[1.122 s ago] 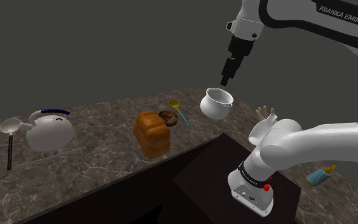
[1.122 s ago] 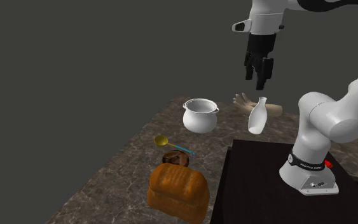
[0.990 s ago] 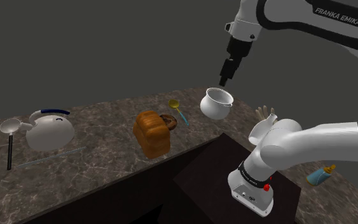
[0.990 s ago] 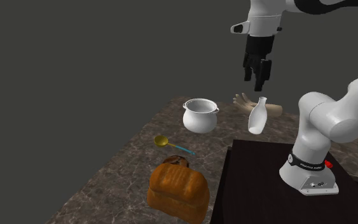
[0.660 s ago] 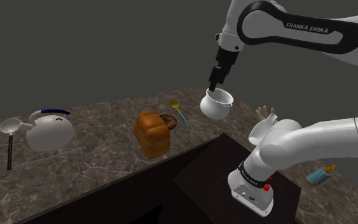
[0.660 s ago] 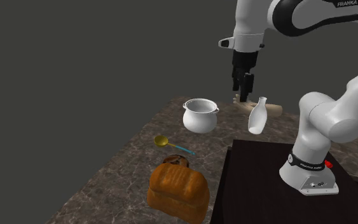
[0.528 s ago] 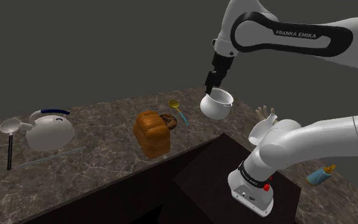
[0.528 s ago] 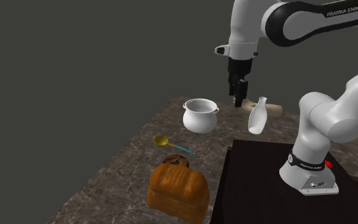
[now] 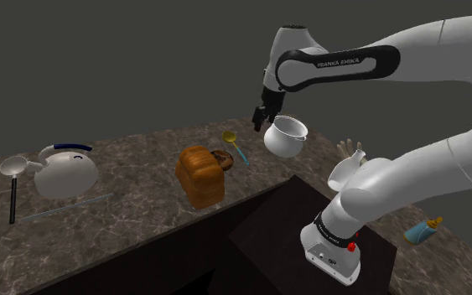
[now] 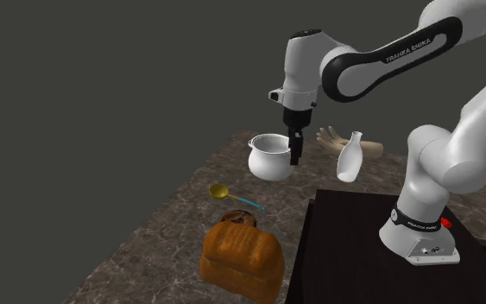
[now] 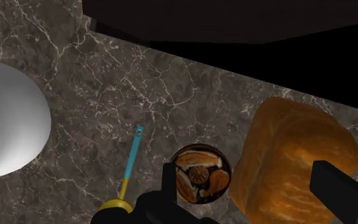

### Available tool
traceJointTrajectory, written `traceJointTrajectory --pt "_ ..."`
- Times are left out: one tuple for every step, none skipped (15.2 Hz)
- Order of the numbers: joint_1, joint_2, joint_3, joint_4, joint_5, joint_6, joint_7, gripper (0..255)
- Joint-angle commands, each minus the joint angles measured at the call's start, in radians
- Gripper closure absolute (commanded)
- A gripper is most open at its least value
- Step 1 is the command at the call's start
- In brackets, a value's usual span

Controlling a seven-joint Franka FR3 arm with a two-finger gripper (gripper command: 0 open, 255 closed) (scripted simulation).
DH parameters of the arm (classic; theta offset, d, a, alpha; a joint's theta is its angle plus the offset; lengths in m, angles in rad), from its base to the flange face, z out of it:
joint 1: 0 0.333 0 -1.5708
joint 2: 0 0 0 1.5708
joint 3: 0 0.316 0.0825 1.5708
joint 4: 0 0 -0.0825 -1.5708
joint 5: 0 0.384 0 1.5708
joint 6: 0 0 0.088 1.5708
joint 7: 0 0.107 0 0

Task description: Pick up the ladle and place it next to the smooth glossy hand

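Here, items run outward from the fingers.

- Fingers (image 11: 336,186): black and spread wide, with nothing clasped between them. They hang pointing down above the desk (image 11: 95,70), a dark stone surface with pale veins.
- Dish (image 11: 199,175): small, round and filled with brown pieces. It sits on the desk below the gap between the fingers, close to the finger on the ladle's side.
- Ladle (image 11: 131,159): yellow bowl and light blue handle, lying flat on the desk just outside that same finger and touched by neither finger. Its bowl end lies nearest the fingers and the handle points away from them. It lies just beside the dish.
- Loaf (image 11: 298,159): brown-crusted, below the gap and toward the other finger. It sits hard against the dish; whether the two touch cannot be told.
- Pot (image 11: 6,127): white, round and upright, on the far side of the ladle from the fingers and near it.
- Hand (image 10: 329,136): tan, lying on the desk beyond the pot and well apart from the ladle. A white vase (image 10: 350,157) stands just in front of it.
- Kettle (image 9: 64,172): white with a dark blue handle, beyond the loaf and farthest from the fingers.
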Motion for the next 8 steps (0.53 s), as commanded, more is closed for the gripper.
traceJointTrajectory --pt "-0.015 0.068 -0.005 0.001 -0.015 0.075 0.010 0" --pt "-0.022 0.103 -0.006 0.003 -0.022 0.109 0.018 0" --pt "-0.028 0.138 -0.008 0.008 -0.029 0.142 0.026 0" --pt "-0.035 0.174 -0.009 0.013 -0.037 0.175 0.035 0" --pt "-0.041 0.210 -0.011 0.020 -0.045 0.207 0.044 0" --pt "-0.047 0.247 -0.012 0.029 -0.053 0.238 0.053 0" --pt "-0.054 0.285 -0.014 0.039 -0.062 0.268 0.062 0" --pt "-0.059 0.323 -0.017 0.050 -0.071 0.296 0.072 0"
